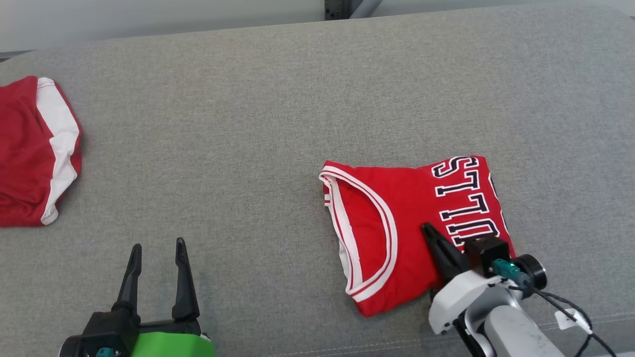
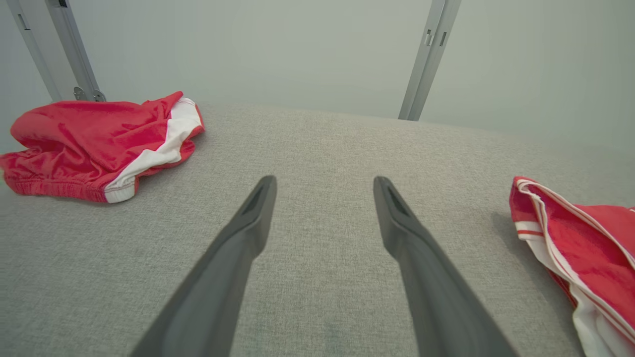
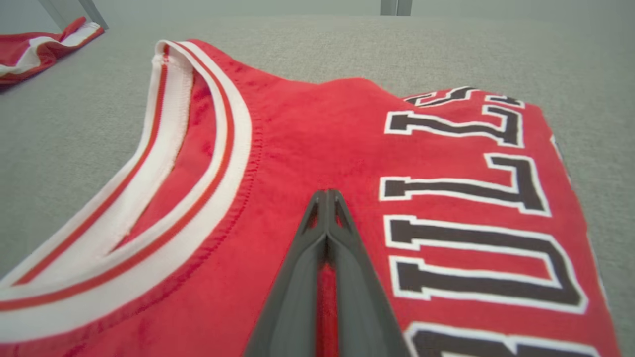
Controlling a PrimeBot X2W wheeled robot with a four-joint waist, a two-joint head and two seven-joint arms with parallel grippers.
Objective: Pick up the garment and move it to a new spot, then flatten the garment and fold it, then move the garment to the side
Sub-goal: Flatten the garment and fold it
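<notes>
Right claw (image 1: pixel 427 228), fingers together, lies over the folded red jersey (image 1: pixel 412 198).

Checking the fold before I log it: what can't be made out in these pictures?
Folded red jersey with black lettering: head view, near corner hidden under the right gripper and wrist.
Its lettering: right wrist view, cut by the bottom edge.
Red shorts with white stripe: head view, cut by the left edge.

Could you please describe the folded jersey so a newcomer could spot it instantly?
On the grey surface, look toward the robot's right, beneath the right gripper. The folded red jersey lies there; unlike the crumpled red shorts far left, it carries black block letters.
</notes>
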